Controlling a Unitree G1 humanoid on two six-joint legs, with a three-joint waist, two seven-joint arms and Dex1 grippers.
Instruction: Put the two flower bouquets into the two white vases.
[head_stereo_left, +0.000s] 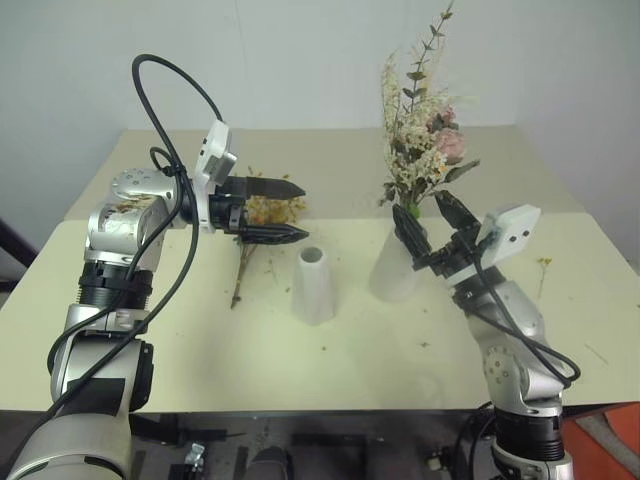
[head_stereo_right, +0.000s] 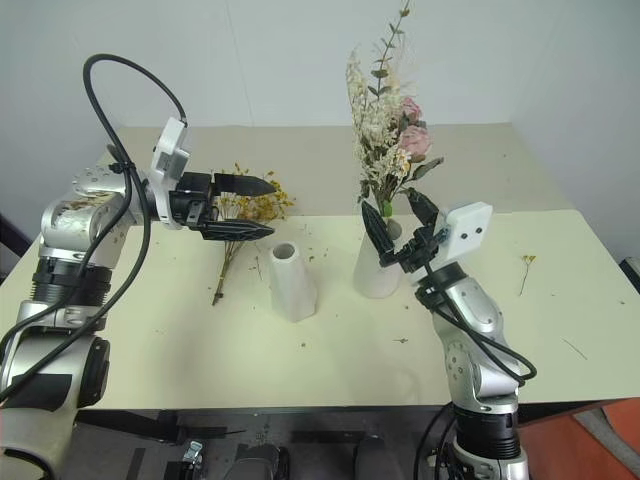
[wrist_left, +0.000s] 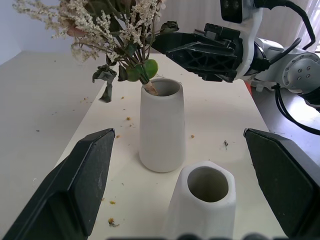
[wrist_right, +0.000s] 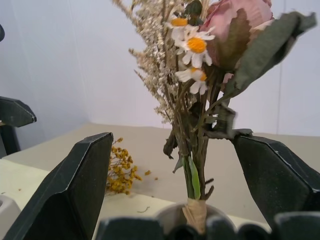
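Note:
The white-cream bouquet (head_stereo_left: 420, 140) with a pink bloom stands upright in the wider white vase (head_stereo_left: 395, 270), its stems down in the mouth (wrist_right: 175, 215). My right gripper (head_stereo_left: 422, 205) is open just in front of that vase, one finger on either side of the stems and touching nothing. The narrow faceted vase (head_stereo_left: 314, 285) stands empty to its left. The yellow-orange bouquet (head_stereo_left: 270, 210) lies flat on the table behind it, stems (head_stereo_left: 243, 265) pointing toward me. My left gripper (head_stereo_left: 303, 211) hovers open above that bunch, pointing right, and holds nothing.
The cream table (head_stereo_left: 200, 340) carries small flower crumbs around the vases. A small loose sprig (head_stereo_left: 543, 265) lies near the right edge. The two vases stand close together (wrist_left: 204, 200), with a narrow gap between them.

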